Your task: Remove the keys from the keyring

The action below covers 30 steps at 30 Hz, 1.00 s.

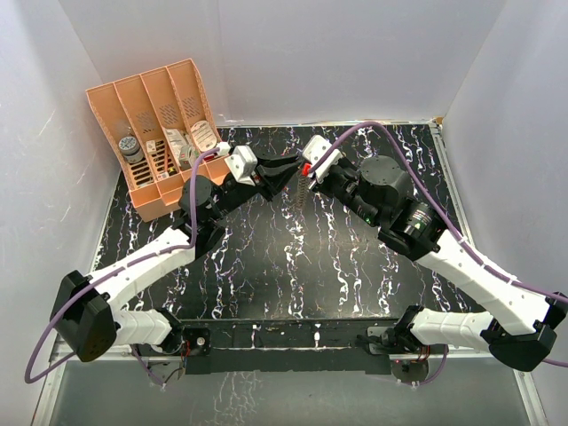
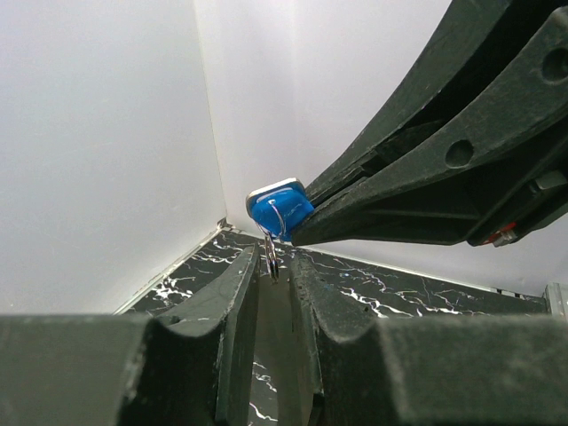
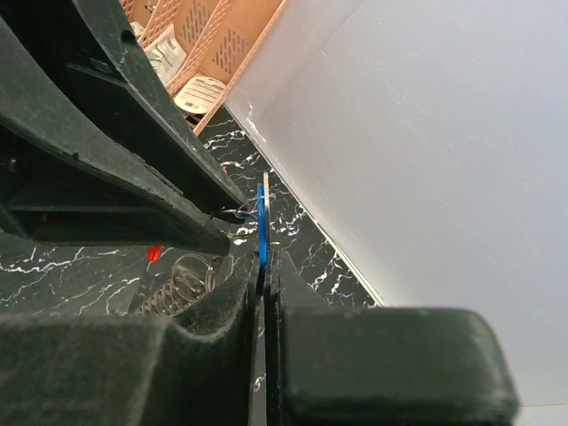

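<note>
With right end effector (image 3: 265,264) clenched on the blue-headed key (image 3: 262,226) and left end effector (image 1: 291,170) still open at the keyring (image 2: 269,256) just beside, holds both above the surface (image 1: 293,266); looks threaded, none freed yet.

Bright even light, blurry foregrounds.

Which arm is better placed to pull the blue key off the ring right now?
Right. The right gripper is pinching the blue key by its head, while the left gripper is still open at the keyring, so the right can likely draw it off.
</note>
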### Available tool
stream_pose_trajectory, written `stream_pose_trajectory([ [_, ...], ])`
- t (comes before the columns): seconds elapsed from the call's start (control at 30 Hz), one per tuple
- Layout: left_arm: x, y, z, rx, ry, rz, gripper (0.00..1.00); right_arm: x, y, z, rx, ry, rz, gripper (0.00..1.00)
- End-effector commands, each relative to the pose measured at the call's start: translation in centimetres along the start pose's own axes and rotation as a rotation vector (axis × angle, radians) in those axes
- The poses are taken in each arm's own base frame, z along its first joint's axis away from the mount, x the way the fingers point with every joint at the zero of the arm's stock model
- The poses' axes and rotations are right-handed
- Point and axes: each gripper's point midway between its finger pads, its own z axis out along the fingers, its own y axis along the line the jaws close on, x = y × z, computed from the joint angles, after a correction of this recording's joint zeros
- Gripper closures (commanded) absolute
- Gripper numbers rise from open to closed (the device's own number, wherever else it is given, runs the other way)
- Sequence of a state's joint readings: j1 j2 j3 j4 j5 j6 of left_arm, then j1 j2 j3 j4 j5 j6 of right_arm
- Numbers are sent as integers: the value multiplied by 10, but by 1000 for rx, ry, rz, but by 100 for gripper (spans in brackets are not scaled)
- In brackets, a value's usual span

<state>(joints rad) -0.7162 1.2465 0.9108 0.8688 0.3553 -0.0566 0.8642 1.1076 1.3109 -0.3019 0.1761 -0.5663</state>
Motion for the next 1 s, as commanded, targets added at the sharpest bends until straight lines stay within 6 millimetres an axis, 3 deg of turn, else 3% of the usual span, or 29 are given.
stream_pose_trajectory([
  [0.0,-27,2,9,6,-80,22,81,-32,-14,-9,48,-124,38,100],
  [0.13,-24,2,9,7,-75,22,83,-32,-14,-9,47,-125,36,100],
  [0.3,-25,5,5,-12,-70,50,100,-31,-17,-11,63,-123,37,100],
  [0.67,-22,12,-16,-58,42,174,100,-36,-27,-16,123,-159,47,100],
  [0.97,-14,-8,-24,64,61,237,100,-43,-29,-13,133,-190,66,100],
])
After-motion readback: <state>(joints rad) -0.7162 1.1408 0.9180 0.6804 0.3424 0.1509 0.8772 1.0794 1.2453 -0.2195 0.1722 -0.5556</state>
